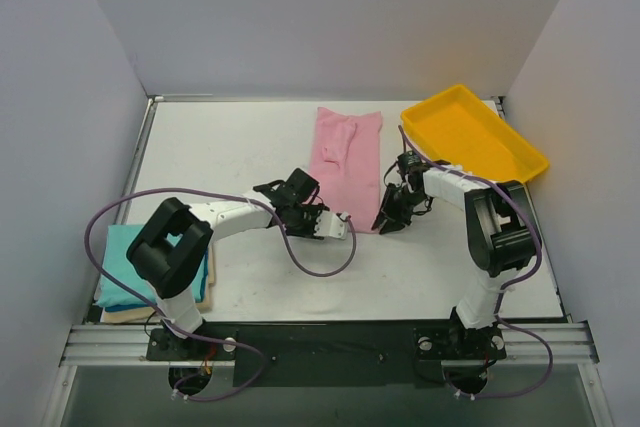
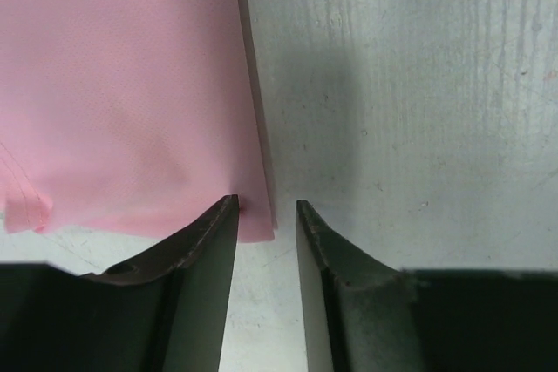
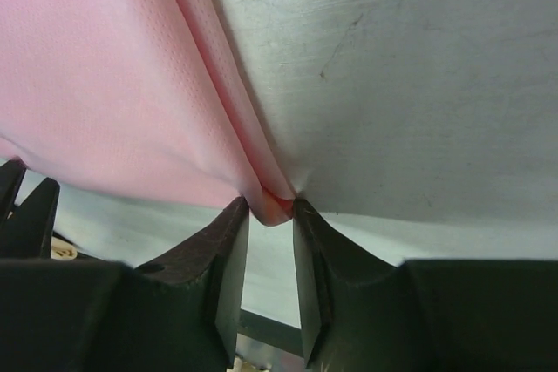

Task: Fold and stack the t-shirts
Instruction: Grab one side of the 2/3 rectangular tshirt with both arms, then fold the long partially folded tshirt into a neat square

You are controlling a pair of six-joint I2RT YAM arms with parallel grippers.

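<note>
The light pink t-shirt (image 1: 345,157) lies folded into a long strip at the table's middle back. My left gripper (image 1: 338,227) is at its near left corner. In the left wrist view the jaws (image 2: 266,205) stand apart around that flat corner of pink cloth (image 2: 122,84). My right gripper (image 1: 388,222) is at the near right corner. In the right wrist view its tips (image 3: 270,202) pinch a bunched corner of the pink cloth (image 3: 105,67). The folded teal t-shirt (image 1: 118,267) lies on the cream t-shirt (image 1: 125,313) at the near left, partly hidden by my left arm.
A rigid yellow tray (image 1: 480,132) stands at the back right, overhanging the table's right edge. White walls close the left, back and right sides. A purple cable loops over the table near my left gripper (image 1: 320,267).
</note>
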